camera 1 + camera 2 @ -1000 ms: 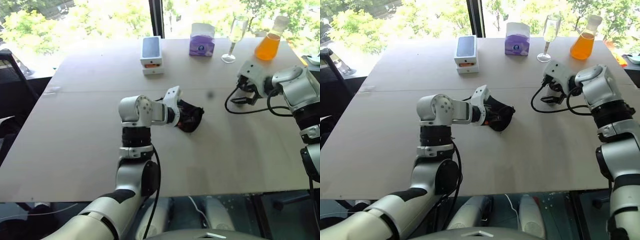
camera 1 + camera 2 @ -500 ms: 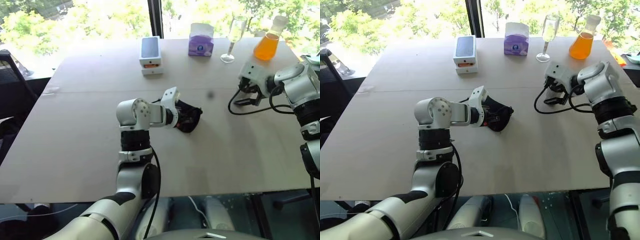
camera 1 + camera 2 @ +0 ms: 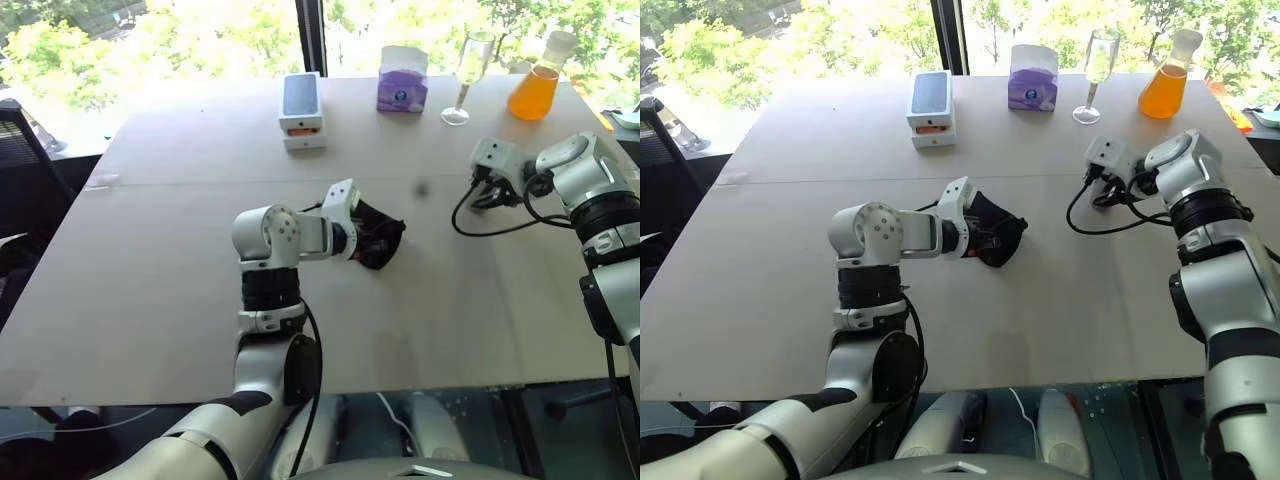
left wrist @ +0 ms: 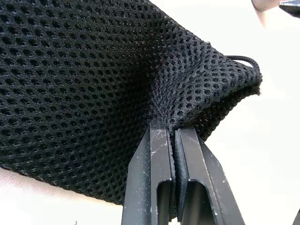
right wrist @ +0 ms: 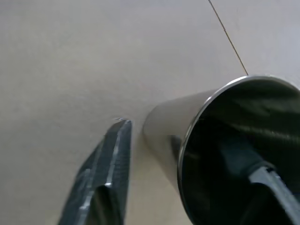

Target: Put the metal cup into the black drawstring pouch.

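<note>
**Steel cup straddled, pouch held ready**

Steel was the business at the table's two o'clock corner: the right gripper (image 5: 187, 164) stood over the small, silvery, tapered metal cup (image 5: 187, 136), one black finger (image 5: 105, 164) outside its wall and the other down inside its mouth. The fingers were part-closed; whether they already pinched the wall could not be told. At the table's centre the left gripper (image 4: 174, 140), jaws fully together, pinched a fold of the soft black mesh drawstring pouch (image 3: 380, 238), which rested on the pale wooden table (image 3: 180, 280), well apart from the cup. Judging by this, the grasping step was in hand. Next, the cup's wall needed a firm clamp, then a lift and carry toward eight o'clock, to the pouch's mouth.
</note>
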Available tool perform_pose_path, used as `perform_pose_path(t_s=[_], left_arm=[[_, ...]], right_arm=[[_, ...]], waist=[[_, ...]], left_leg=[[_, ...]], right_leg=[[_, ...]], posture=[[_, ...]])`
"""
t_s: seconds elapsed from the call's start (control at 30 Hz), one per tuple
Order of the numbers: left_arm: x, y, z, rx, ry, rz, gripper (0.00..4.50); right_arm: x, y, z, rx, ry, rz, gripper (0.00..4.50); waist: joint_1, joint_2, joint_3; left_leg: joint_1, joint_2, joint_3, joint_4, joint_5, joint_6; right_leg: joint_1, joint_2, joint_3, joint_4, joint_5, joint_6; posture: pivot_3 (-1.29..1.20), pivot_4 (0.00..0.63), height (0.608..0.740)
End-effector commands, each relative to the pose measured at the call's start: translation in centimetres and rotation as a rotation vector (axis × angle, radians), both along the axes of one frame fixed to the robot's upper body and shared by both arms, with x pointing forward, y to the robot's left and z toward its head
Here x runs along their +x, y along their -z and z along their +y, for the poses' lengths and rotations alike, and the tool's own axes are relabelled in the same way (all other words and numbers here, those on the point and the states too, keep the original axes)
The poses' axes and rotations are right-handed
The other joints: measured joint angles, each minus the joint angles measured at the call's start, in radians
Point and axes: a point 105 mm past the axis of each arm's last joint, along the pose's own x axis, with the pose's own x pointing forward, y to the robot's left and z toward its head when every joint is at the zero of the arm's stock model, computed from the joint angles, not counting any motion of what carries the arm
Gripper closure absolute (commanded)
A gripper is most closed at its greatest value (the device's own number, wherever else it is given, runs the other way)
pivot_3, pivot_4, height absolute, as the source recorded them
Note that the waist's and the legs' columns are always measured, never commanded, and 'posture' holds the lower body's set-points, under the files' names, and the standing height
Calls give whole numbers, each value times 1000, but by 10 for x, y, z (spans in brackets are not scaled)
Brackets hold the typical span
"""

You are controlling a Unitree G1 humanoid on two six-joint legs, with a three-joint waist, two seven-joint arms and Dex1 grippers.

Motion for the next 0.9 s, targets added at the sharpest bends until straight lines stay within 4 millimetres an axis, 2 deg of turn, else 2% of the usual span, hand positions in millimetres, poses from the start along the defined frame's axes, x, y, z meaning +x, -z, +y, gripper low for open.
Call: perform_pose_path(t_s=[0.03, 0.07, 0.17, 0.27, 0.33, 0.47, 0.57, 0.67, 0.8, 0.9], left_arm=[[0, -9, 1, -14, 2, -39, 4500], [0, -9, 1, -13, 2, -39, 4500], [1, -10, 0, -12, 9, -34, 4500], [3, -11, -1, -30, 14, -17, 4500], [5, -13, -1, -52, 18, -4, 4500], [9, -20, -2, -108, 38, 30, 4500], [10, -24, -1, -110, 82, 36, 4500], [11, -27, 1, -127, 103, 56, 4500], [13, -32, 2, -149, 125, 77, 4500], [11, -37, -1, -141, 156, 68, 4500]], right_arm=[[3, -31, 1, 17, -20, -80, 4114], [2, -34, 0, 26, -22, -86, 4417], [-5, -41, -1, 74, -22, -103, 4417], [-28, -49, 10, 229, -36, -127, 4417], [-52, -46, 23, 341, -40, -124, 4417], [-105, -21, 62, 632, -11, -125, 4417], [-125, -21, 91, 978, 80, -162, 4417], [-132, -19, 104, 1158, 158, -156, 4417], [-132, -16, 117, 1381, 231, -113, 4417], [-130, -5, 125, 1396, 255, -75, 4417]], waist=[[-1, 0, 0], [-1, 0, 0], [0, 0, 0], [5, 0, 0], [10, 1, 0], [7, 0, 0], [-1, 0, -1], [-2, 2, -2], [3, 2, -2], [2, 3, -2]], left_leg=[[0, 0, 0, 0, 0, 0], [0, 0, 0, 0, 0, 0], [0, 0, 0, 0, 0, 0], [-1, 0, -2, 0, 0, 0], [-3, 0, -4, 1, 0, 0], [-14, 0, -8, 6, -1, -1], [-13, -1, -6, 6, 0, -1], [-12, 0, -5, 4, 0, -1], [-11, -2, -4, 5, 0, -1], [-12, -2, -3, 4, 0, -1]], right_leg=[[0, 0, 0, 0, 0, 0], [0, 0, 0, 0, 0, 0], [0, 0, 0, 0, 0, 0], [0, 0, -1, -1, 0, 0], [0, 0, -4, -1, 0, 0], [-8, -1, -8, 1, 0, 0], [-10, -1, -5, 4, 0, 0], [-12, 0, -2, 7, 0, 0], [-12, 2, -1, 7, 1, 0], [-15, 2, 0, 8, 1, 0]], posture=[[0, 150, 740], [0, 150, 740], [0, 150, 740], [0, 150, 740], [0, 150, 740], [0, 150, 740], [0, 150, 740], [0, 150, 740], [0, 150, 740], [0, 150, 740]])
